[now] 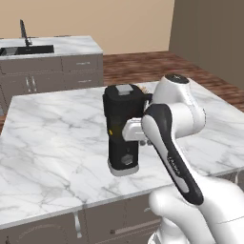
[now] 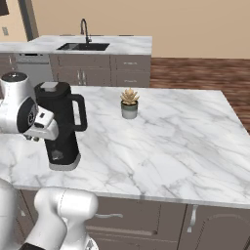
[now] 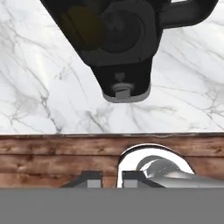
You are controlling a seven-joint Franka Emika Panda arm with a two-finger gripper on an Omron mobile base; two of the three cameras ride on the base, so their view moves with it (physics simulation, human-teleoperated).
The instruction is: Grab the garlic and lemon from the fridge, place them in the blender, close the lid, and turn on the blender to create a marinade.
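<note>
The black blender [image 1: 123, 133] stands on the marble island [image 1: 57, 143] with its lid [image 1: 125, 89] sitting on the jar. In the right base view the blender [image 2: 62, 128] has its handle to the right and the lid [image 2: 49, 87] on top. A dim yellow lemon [image 3: 81, 26] shows through the dark jar. The garlic is hidden and the fridge is out of view. My gripper [image 3: 110, 180] hangs just in front of the blender, above the island's near edge. Its fingertips [image 3: 91, 179] stand close together with nothing between them. The round knob [image 3: 122, 89] faces my hand.
A small potted succulent [image 2: 129, 103] stands on the island right of the blender. A sink counter [image 2: 82, 47] with a tap runs along the back wall. Wooden floor [image 3: 52, 157] lies below the island's near edge.
</note>
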